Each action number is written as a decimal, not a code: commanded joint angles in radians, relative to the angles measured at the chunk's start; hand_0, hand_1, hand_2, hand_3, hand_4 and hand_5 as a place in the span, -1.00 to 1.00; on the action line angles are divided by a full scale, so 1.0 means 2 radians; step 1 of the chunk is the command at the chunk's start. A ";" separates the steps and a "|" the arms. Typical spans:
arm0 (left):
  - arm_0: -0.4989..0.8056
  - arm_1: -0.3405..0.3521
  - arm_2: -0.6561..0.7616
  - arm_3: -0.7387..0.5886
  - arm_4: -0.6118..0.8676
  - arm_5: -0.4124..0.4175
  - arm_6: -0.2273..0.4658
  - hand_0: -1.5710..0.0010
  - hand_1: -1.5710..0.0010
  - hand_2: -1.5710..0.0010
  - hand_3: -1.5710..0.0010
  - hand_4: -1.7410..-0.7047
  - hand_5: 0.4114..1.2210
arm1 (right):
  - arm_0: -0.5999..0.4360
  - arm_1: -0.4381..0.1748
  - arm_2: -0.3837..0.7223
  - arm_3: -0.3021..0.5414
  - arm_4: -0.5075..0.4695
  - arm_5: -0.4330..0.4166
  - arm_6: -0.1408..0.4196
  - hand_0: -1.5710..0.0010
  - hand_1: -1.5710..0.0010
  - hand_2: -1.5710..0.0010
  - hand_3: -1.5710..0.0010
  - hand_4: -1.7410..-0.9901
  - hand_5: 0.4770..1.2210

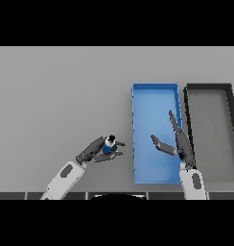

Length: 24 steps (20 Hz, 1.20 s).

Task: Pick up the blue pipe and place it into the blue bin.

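Two hands show: the left hand has its fingers curled round the pipe, just left of the bin and apart from it; the right hand hangs over the bin's right side, fingers straight and apart. The step in hand looks like the carry. To do it well, keep the clasp firm, lift clear of the bin's near wall, move right until the pipe is over the blue floor, then loosen. The pipe seems to stand nearly upright, dark end toward the camera; its long axis is hard to judge.
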 commanded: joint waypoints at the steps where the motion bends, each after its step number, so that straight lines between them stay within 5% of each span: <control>1: 0.002 -0.002 -0.004 -0.001 -0.005 0.005 0.001 -0.69 -0.75 -0.79 -0.74 -0.65 0.82 | 0.006 -0.001 0.000 0.000 -0.002 0.002 -0.003 1.00 1.00 1.00 1.00 0.51 -0.78; 9: -0.005 -0.018 0.005 -0.049 -0.004 0.006 -0.048 -0.95 -0.96 -0.96 -0.96 -0.50 0.97 | -0.003 0.000 0.003 0.006 0.007 -0.002 0.003 1.00 1.00 1.00 1.00 0.57 -0.80; 19: -0.030 -0.037 0.007 -0.094 -0.015 -0.013 0.017 -0.99 -1.00 -1.00 -1.00 -0.48 1.00 | 0.002 -0.008 0.000 -0.001 0.011 -0.002 -0.002 1.00 1.00 1.00 1.00 0.64 -0.74; 24: -0.033 -0.043 0.017 -0.090 -0.023 -0.022 0.020 -1.00 -1.00 -1.00 -1.00 -0.48 1.00 | 0.096 0.040 0.021 -0.058 0.055 -0.065 -0.017 1.00 1.00 1.00 1.00 0.65 -0.73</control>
